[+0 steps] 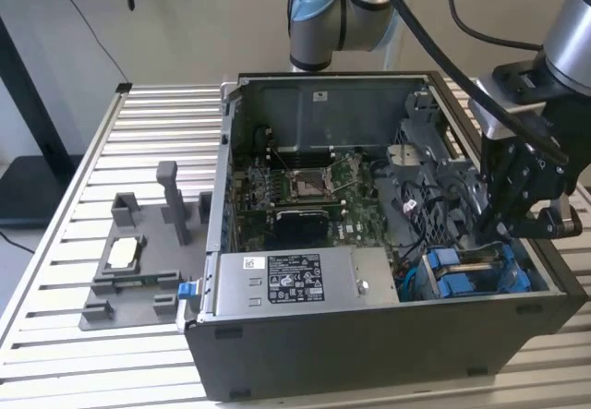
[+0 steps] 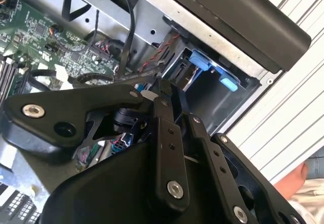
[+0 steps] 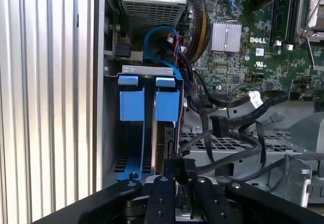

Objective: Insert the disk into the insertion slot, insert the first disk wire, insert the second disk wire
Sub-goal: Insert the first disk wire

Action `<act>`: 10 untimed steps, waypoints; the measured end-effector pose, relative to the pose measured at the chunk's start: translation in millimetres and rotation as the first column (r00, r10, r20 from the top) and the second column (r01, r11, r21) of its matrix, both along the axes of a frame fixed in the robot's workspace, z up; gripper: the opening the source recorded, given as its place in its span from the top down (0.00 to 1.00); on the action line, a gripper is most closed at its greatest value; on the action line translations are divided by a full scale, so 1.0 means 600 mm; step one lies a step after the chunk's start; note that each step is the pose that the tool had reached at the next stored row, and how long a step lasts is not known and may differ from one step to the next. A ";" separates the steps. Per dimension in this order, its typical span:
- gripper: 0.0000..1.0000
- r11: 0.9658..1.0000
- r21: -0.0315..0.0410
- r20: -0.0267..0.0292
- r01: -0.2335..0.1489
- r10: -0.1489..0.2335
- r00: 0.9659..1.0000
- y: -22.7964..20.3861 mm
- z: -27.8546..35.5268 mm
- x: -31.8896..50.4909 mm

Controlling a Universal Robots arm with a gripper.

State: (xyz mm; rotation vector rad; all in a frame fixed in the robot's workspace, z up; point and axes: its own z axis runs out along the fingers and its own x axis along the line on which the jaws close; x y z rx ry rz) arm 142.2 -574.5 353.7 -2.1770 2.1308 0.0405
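While the gripper [image 1: 494, 232] hangs low over the drive cage, the disk [image 1: 473, 270] stands inside the insertion slot [image 3: 147, 71].

At the near corner of the open computer case [image 1: 369, 344], on the exterior view's right, the disk's blue frame shows upright in the slot. In both wrist views the gripper [image 3: 181, 171] [image 2: 163, 88] is narrow, its fingertips drawn together just beside the disk's edge; what they pinch I cannot tell. Loose black cables [image 3: 238, 128] lie beside the cage, towards the green board [image 3: 253, 57]. The case sits on a slatted worktop [image 1: 157, 123].
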 end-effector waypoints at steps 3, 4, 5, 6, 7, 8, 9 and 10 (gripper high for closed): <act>0.81 1.000 0.005 0.000 0.003 -0.003 1.000 -0.0019 -0.003 0.003; 0.81 1.000 0.007 0.000 0.005 -0.005 1.000 -0.0024 -0.004 0.003; 0.81 1.000 0.008 0.000 0.007 -0.007 1.000 -0.0029 -0.004 0.003; 0.81 1.000 0.009 0.000 0.010 -0.010 1.000 -0.0033 -0.005 0.004; 0.81 1.000 0.011 0.000 0.012 -0.012 1.000 -0.0038 -0.006 0.004; 0.81 1.000 0.012 0.000 0.015 -0.015 1.000 -0.0043 -0.007 0.004; 0.81 1.000 0.013 0.000 0.017 -0.017 1.000 -0.0047 -0.008 0.005; 0.81 1.000 0.014 0.000 0.020 -0.020 1.000 -0.0052 -0.009 0.005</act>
